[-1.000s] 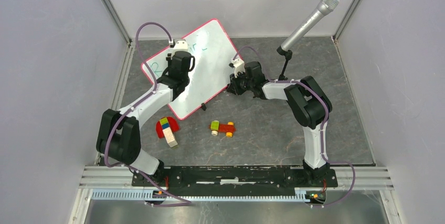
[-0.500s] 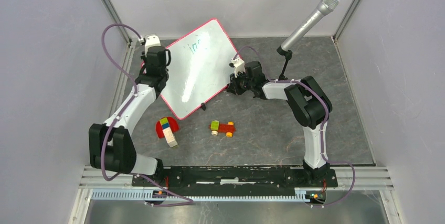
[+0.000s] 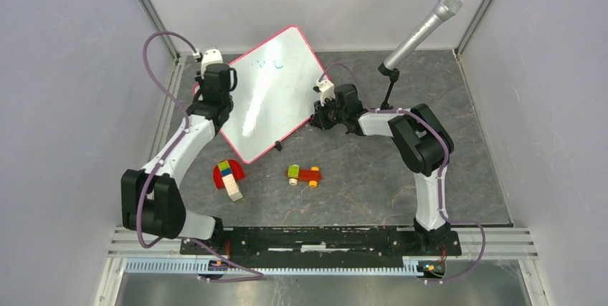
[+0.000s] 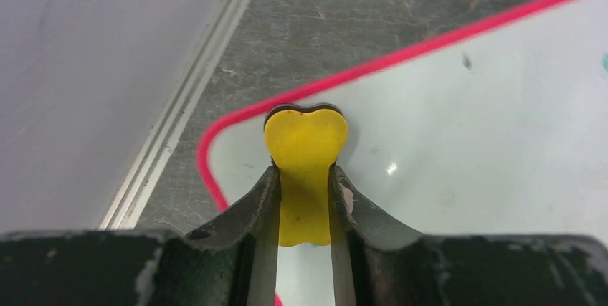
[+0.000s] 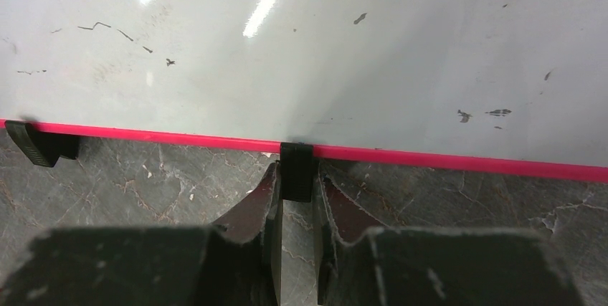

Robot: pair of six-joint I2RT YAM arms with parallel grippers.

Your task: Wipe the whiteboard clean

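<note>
Tilted up on the desk (image 3: pixel 373 177), the whiteboard (image 3: pixel 269 98) is showing faint teal marks near its far edge. The left hand (image 4: pixel 305 175) is gripping a yellow eraser (image 4: pixel 306 137) at the whiteboard's left corner. The right hand (image 5: pixel 295 185) is pinching a black clip (image 5: pixel 295 159) on the whiteboard's right rim.

The left arm (image 3: pixel 179 150) and right arm (image 3: pixel 429 193) are built alike, with glossy white tube links between chunky black joint housings. A thin purple cable (image 3: pixel 166 32) loops off each arm, one at the upper left of the top view and one at the lower right. A small white camera block (image 3: pixel 210 56) caps each wrist. The black base rail (image 3: pixel 315 238) carries tiny orange lights (image 3: pixel 430 266) near its ends. In the wrist views, the left gripper (image 4: pixel 305 173) and right gripper (image 5: pixel 295 175) have dark, curved fingers scuffed with pale chips. The inner faces of the right pair look reddish.
</note>
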